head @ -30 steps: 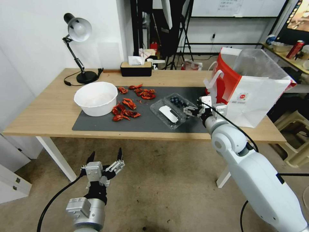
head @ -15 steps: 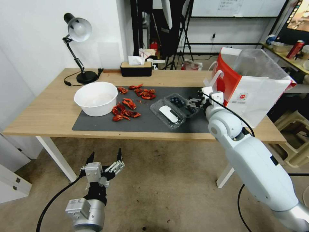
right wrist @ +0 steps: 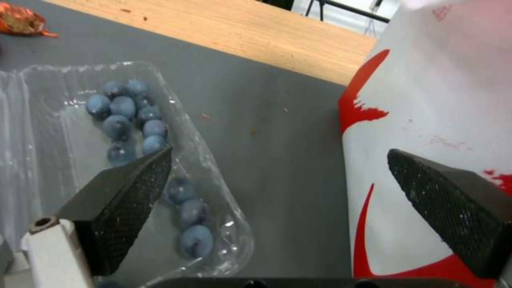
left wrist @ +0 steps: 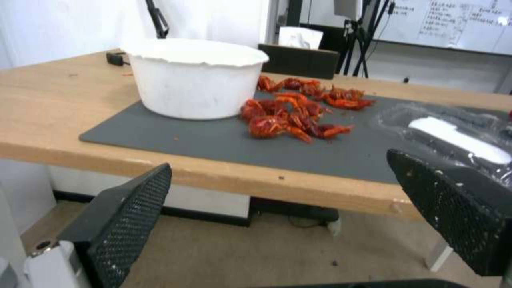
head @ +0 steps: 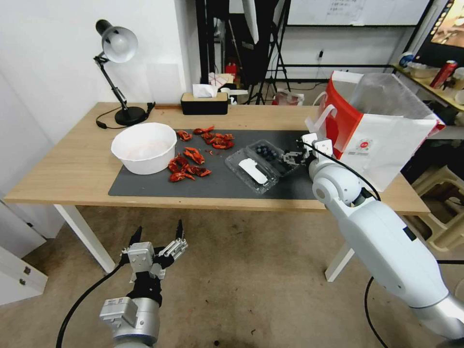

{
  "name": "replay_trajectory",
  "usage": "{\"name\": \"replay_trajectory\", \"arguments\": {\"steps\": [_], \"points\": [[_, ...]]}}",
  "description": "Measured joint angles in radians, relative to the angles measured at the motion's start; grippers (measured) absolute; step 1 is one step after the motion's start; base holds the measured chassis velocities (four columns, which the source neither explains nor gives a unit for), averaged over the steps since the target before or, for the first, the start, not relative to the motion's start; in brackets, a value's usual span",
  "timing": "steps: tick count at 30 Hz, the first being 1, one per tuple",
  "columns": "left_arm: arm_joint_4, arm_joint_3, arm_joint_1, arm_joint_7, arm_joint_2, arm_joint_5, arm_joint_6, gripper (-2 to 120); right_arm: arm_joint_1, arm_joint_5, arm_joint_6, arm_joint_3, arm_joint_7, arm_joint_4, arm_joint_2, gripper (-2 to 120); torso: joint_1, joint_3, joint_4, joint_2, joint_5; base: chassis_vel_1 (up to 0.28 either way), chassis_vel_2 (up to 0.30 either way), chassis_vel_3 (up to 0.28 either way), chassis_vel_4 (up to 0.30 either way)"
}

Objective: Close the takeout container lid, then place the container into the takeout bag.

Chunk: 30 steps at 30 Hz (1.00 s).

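The takeout container [head: 268, 152] lies open on the grey mat, its tray holding blueberries [right wrist: 131, 116]. Its lid [head: 253, 170], with the white label, is folded flat toward the table's front edge and also appears in the left wrist view [left wrist: 459, 138]. My right gripper [head: 293, 156] is open at the tray's right end, one finger over the tray rim [right wrist: 125, 200], the other toward the takeout bag [right wrist: 443, 100]. The red and white bag [head: 382, 140] stands upright at the right, clear liner sticking out. My left gripper [head: 157, 241] hangs open in front of the table.
A white bowl [head: 144, 146] and red crayfish pieces [head: 193, 159] lie on the mat [head: 145, 186] left of the container. A desk lamp [head: 118, 53] and a tissue box [head: 204, 102] stand at the back of the wooden table [head: 58, 169].
My right gripper has moved from the container's near right corner farther back along its right end, closer to the bag. The left arm and the container stay put.
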State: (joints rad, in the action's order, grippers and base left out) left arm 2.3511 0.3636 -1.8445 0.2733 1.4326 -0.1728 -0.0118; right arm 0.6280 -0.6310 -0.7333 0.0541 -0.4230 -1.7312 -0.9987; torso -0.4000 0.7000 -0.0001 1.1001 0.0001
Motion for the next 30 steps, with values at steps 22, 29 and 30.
{"name": "replay_trajectory", "arguments": {"steps": [22,29,30], "points": [[-0.012,-0.007,0.002,0.002,-0.018,-0.006,-0.006,100,0.055,-0.013,0.004,0.055,0.046,-0.025,0.015,100,0.000,0.000,0.0000,0.000,-0.0001,0.000,0.000,0.000,0.000],[-0.016,-0.007,0.001,0.002,-0.017,-0.007,-0.006,100,0.054,-0.013,0.004,0.050,0.045,-0.019,0.003,100,0.000,0.000,0.0001,0.000,-0.0001,0.000,0.000,0.000,0.000],[-0.017,-0.007,0.000,0.002,-0.017,-0.007,-0.005,100,0.051,-0.013,0.004,0.048,0.044,-0.017,0.002,100,0.000,0.000,0.0000,0.000,-0.0001,0.000,0.000,0.000,0.000]]}}
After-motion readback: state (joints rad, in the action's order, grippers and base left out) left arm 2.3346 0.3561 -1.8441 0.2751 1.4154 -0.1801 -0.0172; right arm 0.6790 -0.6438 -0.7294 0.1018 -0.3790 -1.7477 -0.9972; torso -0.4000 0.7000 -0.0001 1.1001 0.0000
